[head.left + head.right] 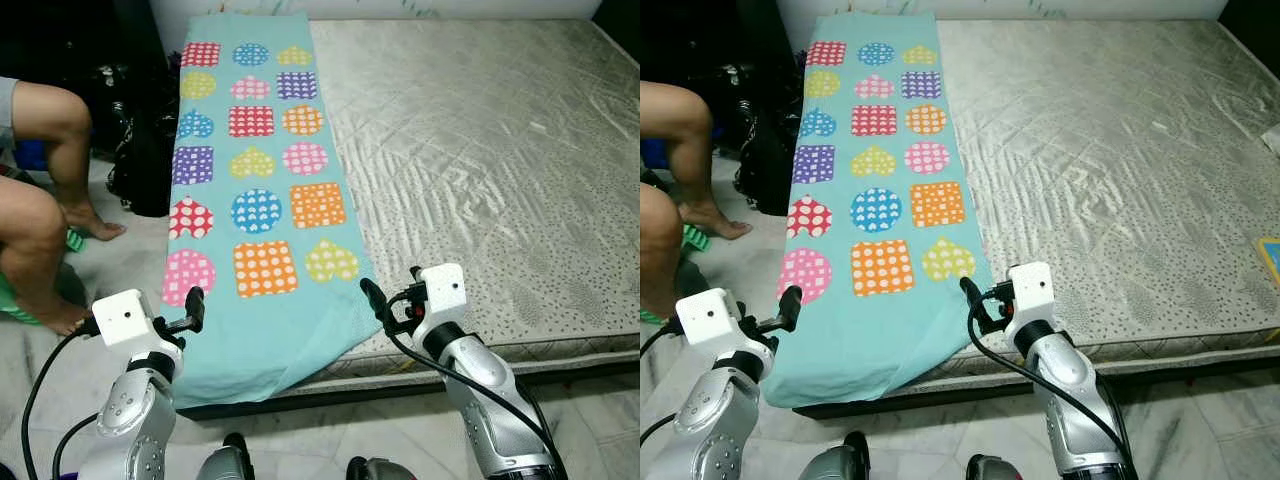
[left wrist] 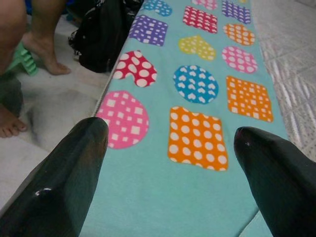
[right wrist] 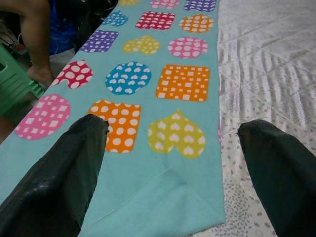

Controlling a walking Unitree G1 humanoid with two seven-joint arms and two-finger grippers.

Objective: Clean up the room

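A long turquoise blanket (image 1: 255, 190) with coloured dotted hearts, circles and squares lies along the left side of a grey quilted mattress (image 1: 480, 170). Its near end hangs over the mattress edge, with one corner folded over. My left gripper (image 1: 192, 310) hovers at the blanket's near left edge, open, with nothing between its fingers (image 2: 74, 168). My right gripper (image 1: 378, 303) hovers at the blanket's near right corner, open and empty, its fingers (image 3: 74, 163) spread above the fabric.
A person's bare legs (image 1: 50, 160) and feet are at the left, beside a green stool (image 1: 20, 295). A black bag (image 1: 145, 160) sits on the floor beside the mattress. Pale tiled floor (image 1: 330, 435) runs along the near side.
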